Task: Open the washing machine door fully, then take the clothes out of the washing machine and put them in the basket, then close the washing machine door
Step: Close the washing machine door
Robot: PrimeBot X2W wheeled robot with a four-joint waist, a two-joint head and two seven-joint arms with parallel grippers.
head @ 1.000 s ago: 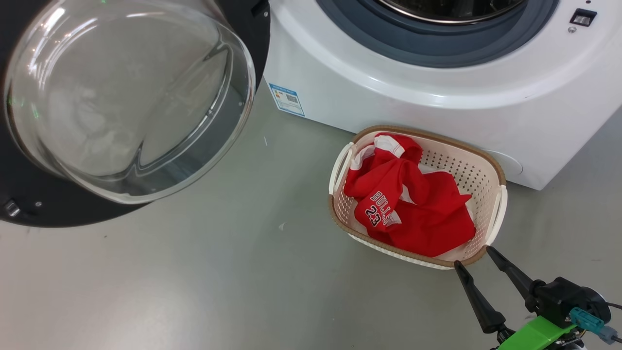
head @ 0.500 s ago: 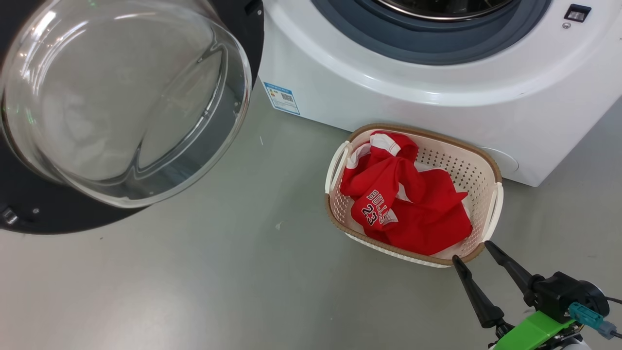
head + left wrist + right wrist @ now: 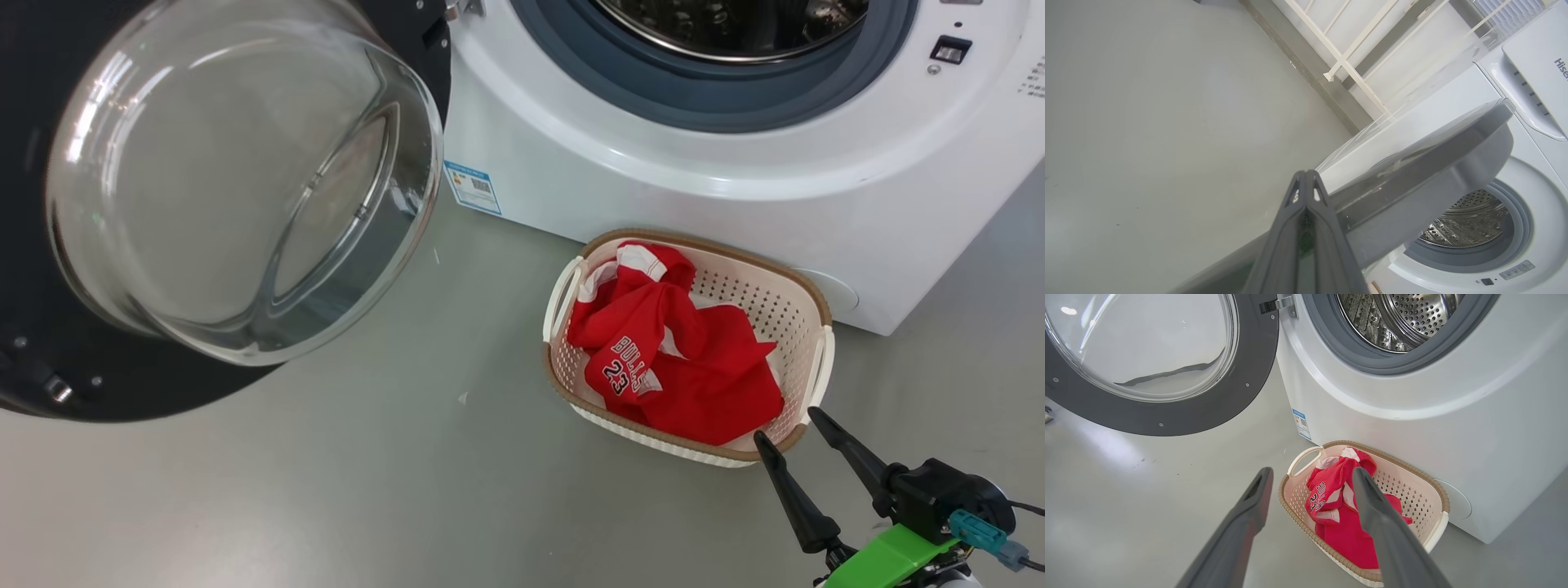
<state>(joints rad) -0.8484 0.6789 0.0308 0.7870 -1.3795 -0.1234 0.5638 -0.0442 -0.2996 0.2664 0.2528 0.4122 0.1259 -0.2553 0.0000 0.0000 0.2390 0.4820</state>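
The washing machine door (image 3: 237, 180) hangs open at the left, its clear glass bowl facing me inside the black rim. The washing machine (image 3: 735, 188) shows its grey ring and an empty steel drum (image 3: 1404, 318). The clothes (image 3: 678, 359), red with "BULLS 23", lie heaped in the basket (image 3: 710, 242) in front of the machine. My right gripper (image 3: 788, 425) stands open and empty at the basket's near corner; from the wrist, the right gripper (image 3: 1312, 471) frames the basket (image 3: 1412, 473) and clothes (image 3: 1347, 535). My left gripper (image 3: 1306, 173) is shut, tips right at the door's grey edge (image 3: 1433, 163); contact unclear.
Grey floor (image 3: 367, 490) spreads left of and in front of the basket. A blue label (image 3: 473, 186) marks the machine's lower corner. A white railing and wall (image 3: 1355, 49) stand beyond the door. The open door overhangs the floor at the left.
The head camera has shifted, moving the whole picture slightly down. The door's glass bowl now looks a little closer to the machine's label. The right gripper stays open beside the basket.
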